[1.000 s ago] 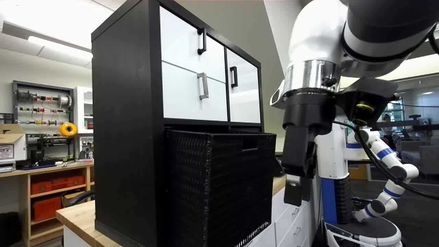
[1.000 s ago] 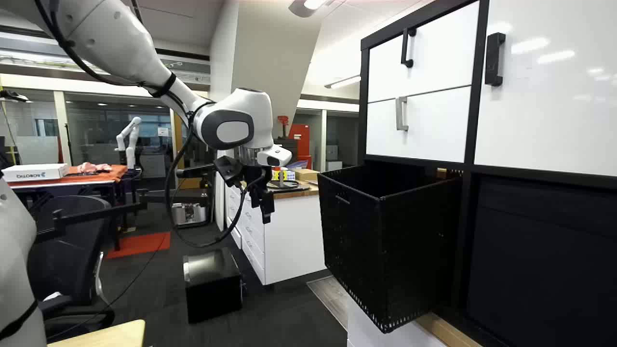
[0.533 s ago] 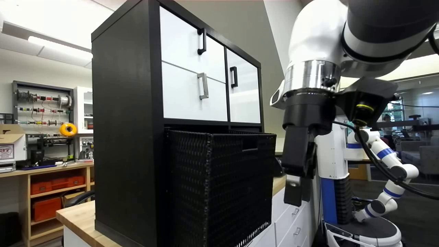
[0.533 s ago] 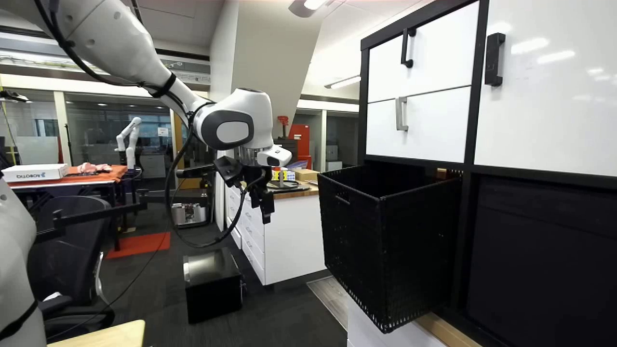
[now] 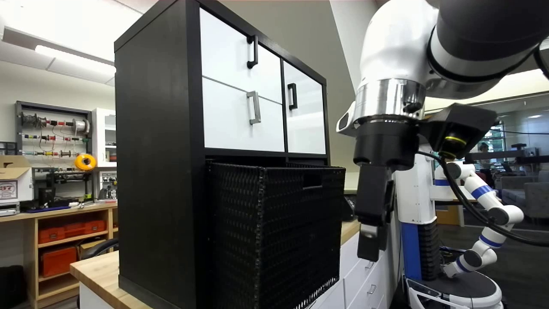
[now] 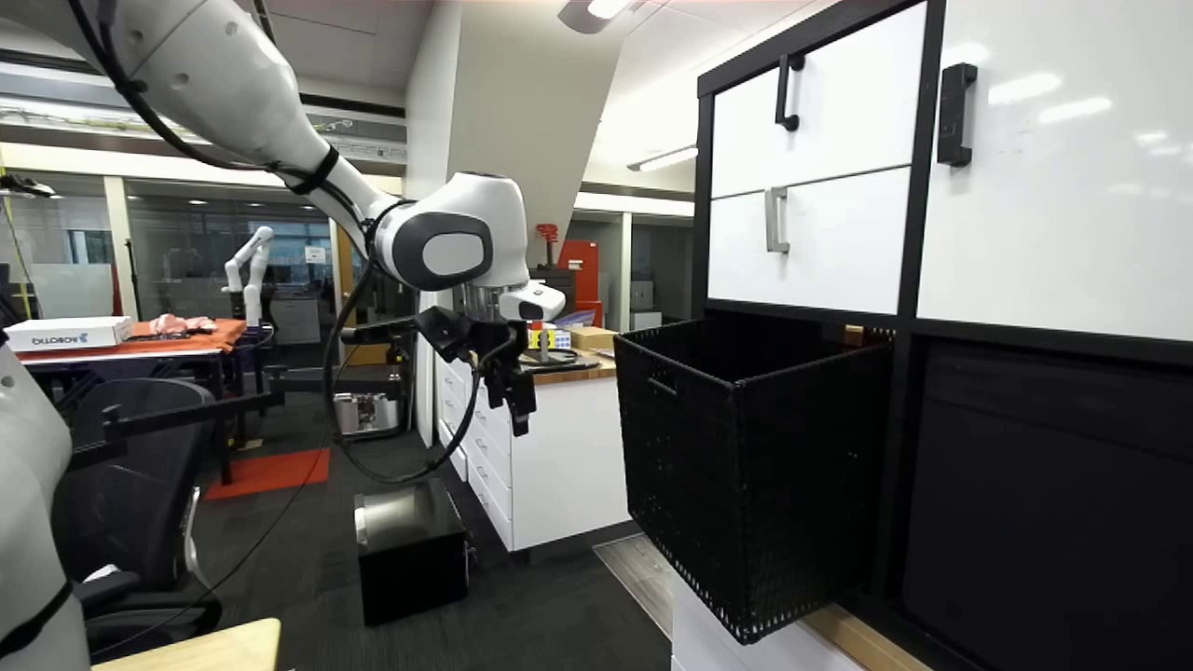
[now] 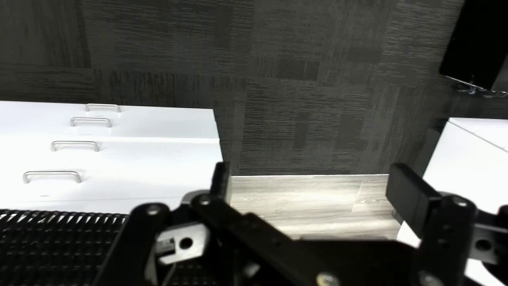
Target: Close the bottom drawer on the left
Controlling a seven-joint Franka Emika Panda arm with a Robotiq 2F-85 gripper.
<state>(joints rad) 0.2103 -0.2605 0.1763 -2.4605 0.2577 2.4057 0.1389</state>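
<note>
The bottom left drawer is a black woven basket, pulled well out of the black cabinet. It shows in both exterior views and at the lower left of the wrist view. It has a cut-out handhold near its top edge. My gripper points down, out in front of the basket's front face and apart from it; it also shows in an exterior view. In the wrist view the fingers stand wide apart with nothing between them.
Above the basket are two shut white drawers with handles, beside a white door. White counter drawers stand below and behind. A black box sits on the floor.
Over the last half second my gripper has dropped slightly and tilted a little, shifting slightly towards the basket in an exterior view. The basket has not moved.
</note>
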